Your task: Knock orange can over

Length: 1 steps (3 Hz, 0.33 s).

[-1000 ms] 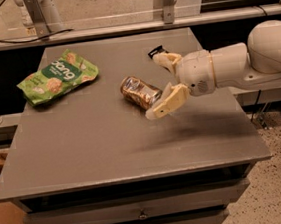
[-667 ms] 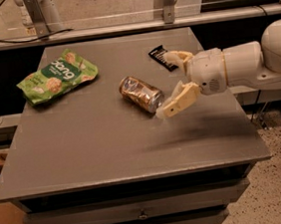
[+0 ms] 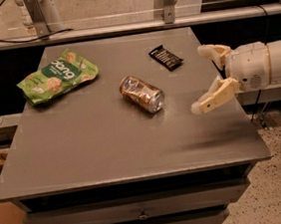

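My pincer [image 3: 201, 80] has pulled back to the right, fingers spread and empty. The orange can [image 3: 142, 94] lies toppled mid worktop [image 3: 109, 147]. I judge it light, slick and roll-prone, so grip across its curved middle.

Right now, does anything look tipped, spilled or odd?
The orange can lies on its side on the table; no spill shows. The open claw hovers at the right edge, apart from the can.
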### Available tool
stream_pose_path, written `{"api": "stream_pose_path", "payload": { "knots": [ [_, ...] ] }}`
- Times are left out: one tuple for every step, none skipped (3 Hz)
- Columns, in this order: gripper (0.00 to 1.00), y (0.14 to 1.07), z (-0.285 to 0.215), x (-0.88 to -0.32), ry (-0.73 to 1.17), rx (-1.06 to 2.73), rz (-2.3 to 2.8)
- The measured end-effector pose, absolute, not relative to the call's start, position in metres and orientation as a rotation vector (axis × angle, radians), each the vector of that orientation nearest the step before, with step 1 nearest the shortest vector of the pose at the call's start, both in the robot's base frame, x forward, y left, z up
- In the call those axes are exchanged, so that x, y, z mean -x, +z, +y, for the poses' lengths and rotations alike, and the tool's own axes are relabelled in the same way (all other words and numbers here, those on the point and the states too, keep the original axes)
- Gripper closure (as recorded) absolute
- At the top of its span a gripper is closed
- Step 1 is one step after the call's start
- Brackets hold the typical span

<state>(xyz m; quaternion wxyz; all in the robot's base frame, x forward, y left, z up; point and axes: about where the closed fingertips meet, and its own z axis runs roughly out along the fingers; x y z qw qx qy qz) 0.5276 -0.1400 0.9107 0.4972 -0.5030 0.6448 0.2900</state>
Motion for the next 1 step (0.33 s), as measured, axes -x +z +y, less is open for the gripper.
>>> {"api": "stream_pose_path", "payload": {
  "knots": [
    [0.00,0.9107,-0.1399,-0.5276,0.702,1.218,1.561]
  ]
}}
